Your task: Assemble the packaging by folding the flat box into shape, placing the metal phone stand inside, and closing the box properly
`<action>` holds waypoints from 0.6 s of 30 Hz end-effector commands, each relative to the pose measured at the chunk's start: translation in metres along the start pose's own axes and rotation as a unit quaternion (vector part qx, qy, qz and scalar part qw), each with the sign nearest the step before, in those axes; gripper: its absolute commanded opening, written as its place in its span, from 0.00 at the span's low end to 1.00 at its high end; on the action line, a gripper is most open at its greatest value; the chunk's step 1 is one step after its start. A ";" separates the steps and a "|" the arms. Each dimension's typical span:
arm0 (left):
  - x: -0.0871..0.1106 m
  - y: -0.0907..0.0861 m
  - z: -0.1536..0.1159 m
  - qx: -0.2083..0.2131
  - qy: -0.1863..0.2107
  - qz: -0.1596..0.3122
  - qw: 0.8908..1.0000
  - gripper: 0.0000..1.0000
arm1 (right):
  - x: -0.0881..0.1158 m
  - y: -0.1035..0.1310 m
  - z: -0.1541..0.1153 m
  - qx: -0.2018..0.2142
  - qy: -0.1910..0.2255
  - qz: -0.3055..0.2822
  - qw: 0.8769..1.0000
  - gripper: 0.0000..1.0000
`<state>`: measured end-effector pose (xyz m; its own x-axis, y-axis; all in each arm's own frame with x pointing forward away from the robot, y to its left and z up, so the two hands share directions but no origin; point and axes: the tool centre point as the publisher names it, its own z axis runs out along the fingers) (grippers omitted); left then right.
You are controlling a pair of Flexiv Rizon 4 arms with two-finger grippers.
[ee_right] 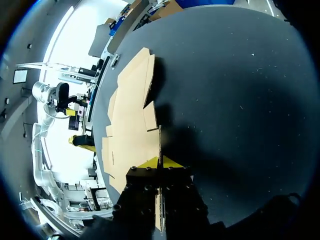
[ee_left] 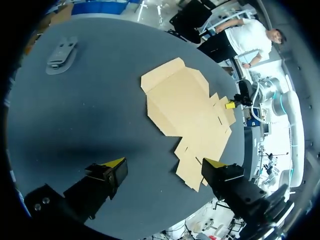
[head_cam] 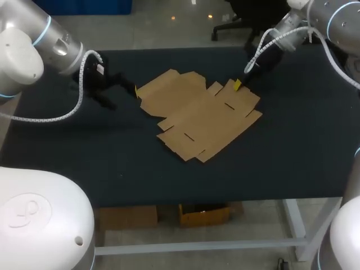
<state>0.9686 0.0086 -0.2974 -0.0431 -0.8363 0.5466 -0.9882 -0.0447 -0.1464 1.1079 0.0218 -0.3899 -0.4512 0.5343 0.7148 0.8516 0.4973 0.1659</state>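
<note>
1. Shows the flat box (head_cam: pixel 199 115) lying unfolded at the middle of the dark table (head_cam: pixel 292 163), not yet shaped, with its longer run set roughly across the table from the left arm's side to the right arm's.
2. Finds the left gripper (ee_left: pixel 162 166) just beside the box's left end, fingers spread wide and holding nothing, the cardboard stretching away ahead of them.
3. Catches the right gripper (ee_right: pixel 160 162) at the box's far right edge, fingers pressed together on a thin flap raised edge-on between the yellow tips.
4. Places the metal phone stand (ee_left: pixel 61 54) on bare tabletop well apart from the box, beyond the left gripper and not seen from overhead.
5. Points to a slight shift of the flat box by that pinched flap, with the free left arm probably nearer for steadying the opposite end.
</note>
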 end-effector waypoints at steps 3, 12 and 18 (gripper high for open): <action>0.001 0.000 -0.001 -0.001 -0.003 0.000 1.000 1.00 | 0.004 -0.005 -0.002 -0.024 0.068 0.015 0.997 0.00; 0.002 0.000 0.000 -0.003 -0.001 0.004 1.000 1.00 | 0.015 -0.012 -0.004 -0.024 0.049 0.041 0.998 0.00; 0.002 0.000 0.000 -0.004 0.000 0.004 1.000 1.00 | 0.015 -0.016 -0.004 -0.005 0.034 0.065 0.997 0.48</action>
<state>0.9685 0.0072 -0.2967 -0.0504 -0.8354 0.5473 -0.9887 -0.0357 -0.1455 1.0853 0.0164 -0.3828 -0.3220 0.5327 0.7827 0.9051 0.4157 0.0895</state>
